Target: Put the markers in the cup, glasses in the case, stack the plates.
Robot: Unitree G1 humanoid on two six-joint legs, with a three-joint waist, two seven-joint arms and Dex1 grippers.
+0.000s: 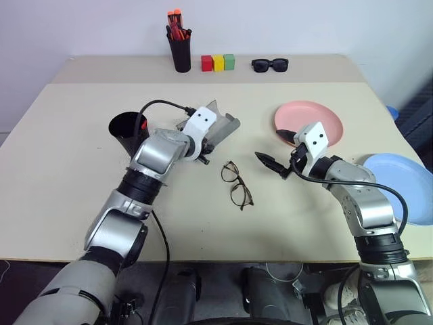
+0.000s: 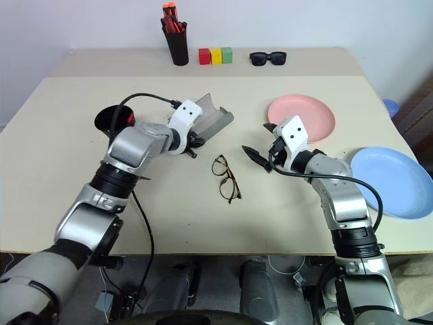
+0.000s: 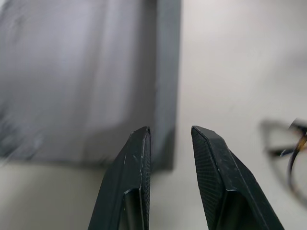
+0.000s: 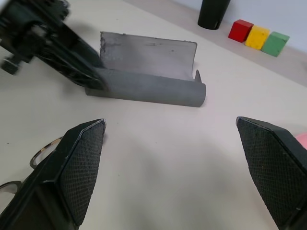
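Grey felt case (image 4: 144,72) lies open by the narrow left hand (image 3: 169,139); wide right hand (image 1: 274,162) should lift glasses (image 1: 237,184) gently by the frame.

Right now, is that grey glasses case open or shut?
Open: the case has its lid standing up, its hollow empty; the glasses lie on the table.

cup (image 1: 122,128) half hidden (by arm); glasses (image 3: 288,148) blurred

Left hand (image 3: 169,139) angled downward, fingers narrowly parted, seemingly closing on an edge, though the view is blurred. Right hand (image 4: 170,143) held level, its fingers spread wide apart.
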